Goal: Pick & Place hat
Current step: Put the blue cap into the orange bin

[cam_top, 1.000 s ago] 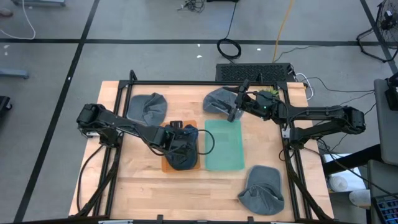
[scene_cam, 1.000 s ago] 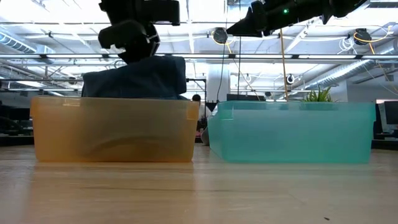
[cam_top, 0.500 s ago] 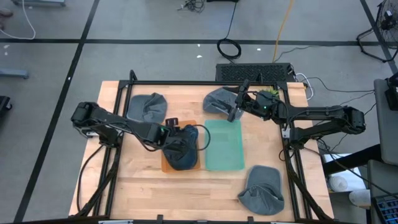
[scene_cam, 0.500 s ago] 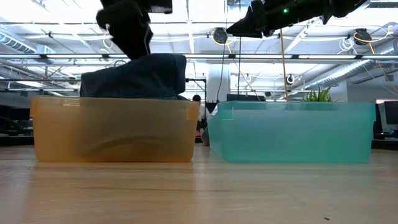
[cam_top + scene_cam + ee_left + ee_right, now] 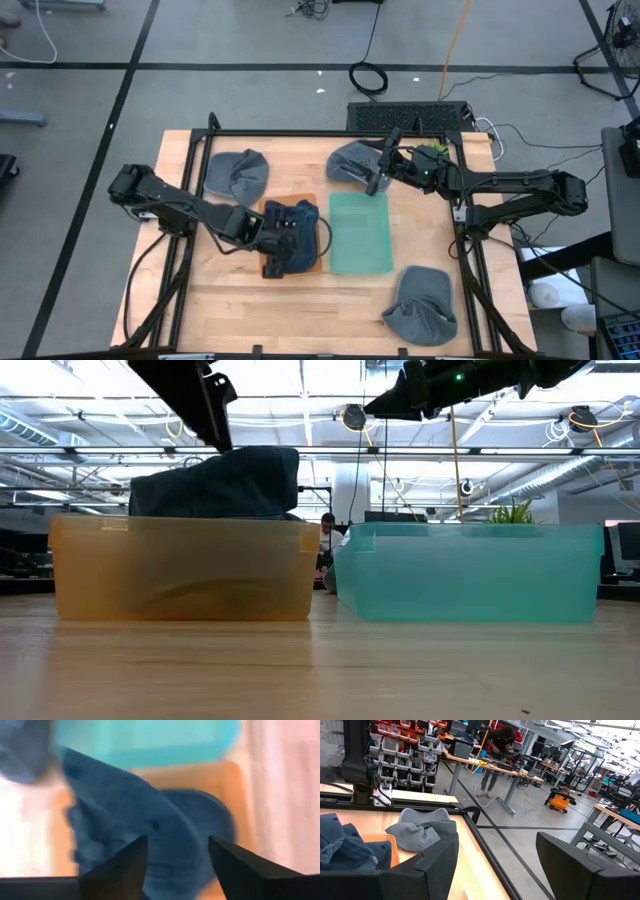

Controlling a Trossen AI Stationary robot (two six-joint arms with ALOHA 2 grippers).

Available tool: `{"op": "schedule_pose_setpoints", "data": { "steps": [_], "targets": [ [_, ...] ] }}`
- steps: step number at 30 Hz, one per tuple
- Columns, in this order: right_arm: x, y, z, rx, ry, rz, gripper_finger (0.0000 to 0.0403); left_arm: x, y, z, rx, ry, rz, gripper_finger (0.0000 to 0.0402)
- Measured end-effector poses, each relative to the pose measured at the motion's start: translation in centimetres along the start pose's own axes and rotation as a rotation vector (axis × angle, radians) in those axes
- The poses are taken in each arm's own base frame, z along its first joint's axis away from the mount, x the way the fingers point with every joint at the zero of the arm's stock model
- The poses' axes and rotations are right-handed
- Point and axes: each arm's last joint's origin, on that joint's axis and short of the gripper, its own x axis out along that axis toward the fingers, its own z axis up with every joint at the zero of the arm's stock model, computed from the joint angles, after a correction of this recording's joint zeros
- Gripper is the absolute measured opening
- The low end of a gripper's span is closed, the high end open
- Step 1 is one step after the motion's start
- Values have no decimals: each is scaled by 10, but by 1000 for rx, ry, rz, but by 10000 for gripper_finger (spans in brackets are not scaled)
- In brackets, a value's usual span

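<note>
A dark blue hat lies crumpled in the orange bin, and in the low view its top rises above the bin's rim. My left gripper hangs open just above the hat's left side, pointing steeply down; in its wrist view the hat fills the space beyond the parted fingers, which touch nothing. My right gripper waits open and level above the far end of the teal bin, beside a grey hat.
Two more grey hats lie flat on the table, one at the far left and one near the front right. The teal bin stands right of the orange bin. A black frame edges the table.
My left gripper has let go of the dark blue hat, risen off it and drawn back toward the table's front edge, tipping less steeply. The hat stays slumped in the orange bin.
</note>
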Motion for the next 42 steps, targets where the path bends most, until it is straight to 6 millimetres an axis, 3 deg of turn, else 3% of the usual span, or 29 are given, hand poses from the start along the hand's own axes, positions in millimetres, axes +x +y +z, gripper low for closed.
{"op": "schedule_pose_setpoints", "data": {
  "steps": [8, 12, 14, 20, 26, 33, 37, 42],
  "targets": [
    [0, 0, 0, -1, 3, 0, 254, 12, 12, 12, -40, -99, 79, 102],
    [0, 0, -1, -4, 14, 3, 254, 30, 22, 10, -42, -48, 105, 27],
    [0, 1, -2, -5, 20, 5, 254, 41, 26, 5, -49, -13, 104, 9],
    [-1, 4, -14, -13, 44, 11, 254, 73, 33, -3, -67, 15, 110, 24],
    [-4, 6, -27, -30, 25, 5, 254, 88, 32, -5, -36, -2, 111, 5],
    [-6, 8, -34, -25, -15, -6, 254, 106, 32, -9, -30, 55, 98, 19],
    [-7, 8, -34, -19, -39, -13, 254, 101, 32, -9, -29, 53, 92, 11],
    [-7, 8, -33, -14, -49, 8, 254, 79, 30, -6, -26, 2, 25, 3]
  ]
}}
